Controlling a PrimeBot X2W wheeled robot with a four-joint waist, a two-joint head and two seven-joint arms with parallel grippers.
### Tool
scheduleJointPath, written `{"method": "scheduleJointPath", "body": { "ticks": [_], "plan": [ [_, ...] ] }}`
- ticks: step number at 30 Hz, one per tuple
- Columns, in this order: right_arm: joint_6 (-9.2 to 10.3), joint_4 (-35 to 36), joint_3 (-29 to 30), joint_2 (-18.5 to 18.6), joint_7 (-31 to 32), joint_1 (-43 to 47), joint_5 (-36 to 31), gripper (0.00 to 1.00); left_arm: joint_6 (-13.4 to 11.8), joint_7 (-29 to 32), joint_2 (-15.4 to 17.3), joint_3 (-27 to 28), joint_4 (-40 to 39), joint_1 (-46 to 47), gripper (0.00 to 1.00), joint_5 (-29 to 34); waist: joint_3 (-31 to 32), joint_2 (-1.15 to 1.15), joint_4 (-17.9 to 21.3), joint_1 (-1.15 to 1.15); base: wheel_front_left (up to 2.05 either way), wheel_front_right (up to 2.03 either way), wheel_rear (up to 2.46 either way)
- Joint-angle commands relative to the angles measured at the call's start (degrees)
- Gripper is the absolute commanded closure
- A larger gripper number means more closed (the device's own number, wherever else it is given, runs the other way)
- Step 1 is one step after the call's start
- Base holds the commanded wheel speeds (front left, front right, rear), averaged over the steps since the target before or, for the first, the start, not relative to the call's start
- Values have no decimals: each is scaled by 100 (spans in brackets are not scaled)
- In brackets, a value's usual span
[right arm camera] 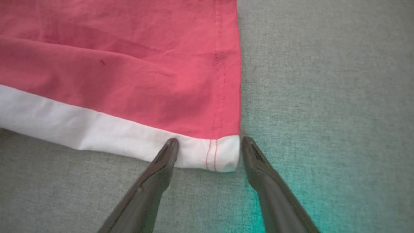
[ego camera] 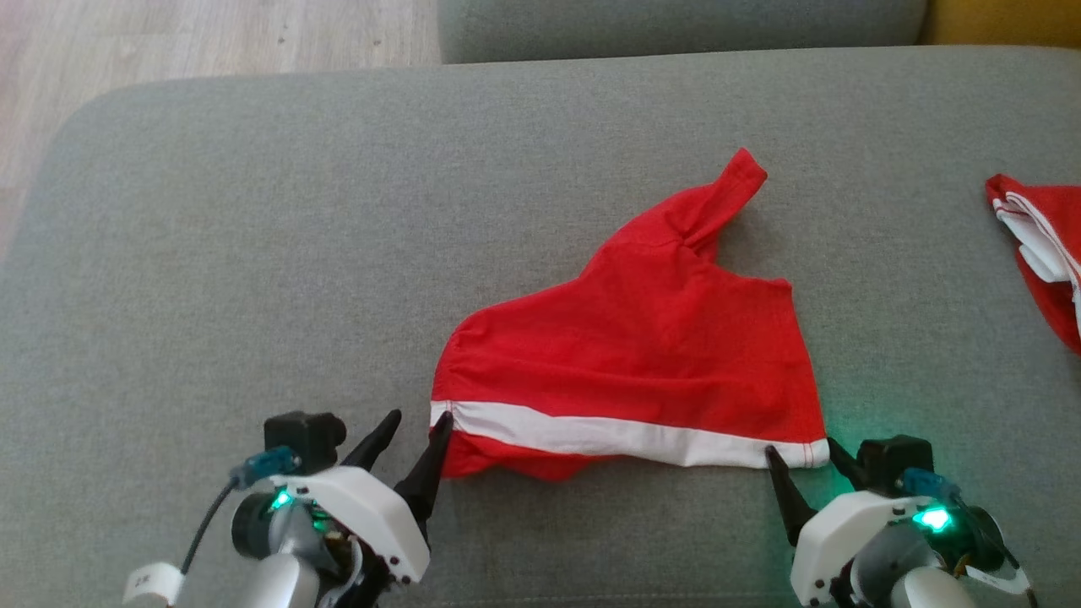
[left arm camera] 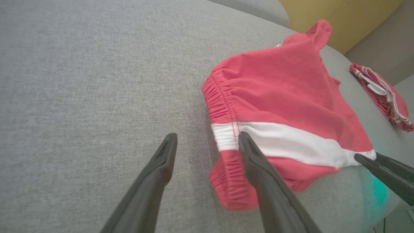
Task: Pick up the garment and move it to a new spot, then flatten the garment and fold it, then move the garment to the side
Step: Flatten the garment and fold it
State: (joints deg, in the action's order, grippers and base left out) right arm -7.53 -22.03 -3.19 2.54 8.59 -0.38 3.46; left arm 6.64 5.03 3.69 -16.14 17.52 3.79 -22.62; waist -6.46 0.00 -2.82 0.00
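With the red garment (ego camera: 642,355) lying mid-cushion on the grey sofa (ego camera: 253,253), I'd nudge my left gripper (ego camera: 420,415) and right gripper (ego camera: 800,447), both spread wide at the near corners of its white band (ego camera: 591,432), forward so each closes evenly on both layers before I pull it flat

Grey fabric sofa cushion (ego camera: 253,253) spans the head view. Second grey cushion (ego camera: 676,25) butts against its far side. Folded red-and-white cloth (ego camera: 1043,245) lies at right edge. Pale wood floor (ego camera: 169,42) upper left. Yellow surface (ego camera: 1005,21) in upper right corner.
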Motion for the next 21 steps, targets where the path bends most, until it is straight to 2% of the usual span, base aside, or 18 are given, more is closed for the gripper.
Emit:
{"method": "scheduleJointPath", "body": {
  "ticks": [1, 11, 12, 13, 15, 16, 17, 21],
  "plan": [
    [4, 135, -173, 70, -42, -213, 19, 0, 30, 25, 75, 144, -236, 266, 0, -157, -20, 0, 13, 0, 0, 0, 0],
    [4, 91, -270, 98, 21, -252, 76, 0, 69, 407, 132, 68, -186, 384, 0, -854, -109, 0, 79, 0, 0, 0, 0],
    [4, 80, -284, 102, 27, -261, 90, 0, 71, 408, 149, 51, -164, 402, 15, -883, -116, 0, 88, 0, 0, 0, 0],
    [4, 64, -298, 107, 40, -272, 106, 0, 73, 406, 163, 33, -143, 423, 43, -910, -121, 0, 97, 0, 0, 0, 0],
    [4, 18, -324, 118, 90, -306, 134, 0, 75, 391, 188, -16, -106, 474, 80, -951, -139, 0, 112, 0, 0, 0, 0],
    [4, -5, -361, 117, 121, -329, 173, 43, 77, 394, 203, -68, -91, 503, 100, -974, -144, 0, 117, 0, 0, 0, 0],
    [4, -12, -405, 117, 118, -359, 222, 100, 79, 397, 222, -127, -79, 528, 100, -999, -143, 0, 123, 0, 0, 0, 0],
    [4, 32, -462, 141, 41, -463, 537, 100, 82, 397, 304, -350, -125, 561, 100, -1209, -91, 0, 156, 0, 0, 0, 0]
  ]
}}
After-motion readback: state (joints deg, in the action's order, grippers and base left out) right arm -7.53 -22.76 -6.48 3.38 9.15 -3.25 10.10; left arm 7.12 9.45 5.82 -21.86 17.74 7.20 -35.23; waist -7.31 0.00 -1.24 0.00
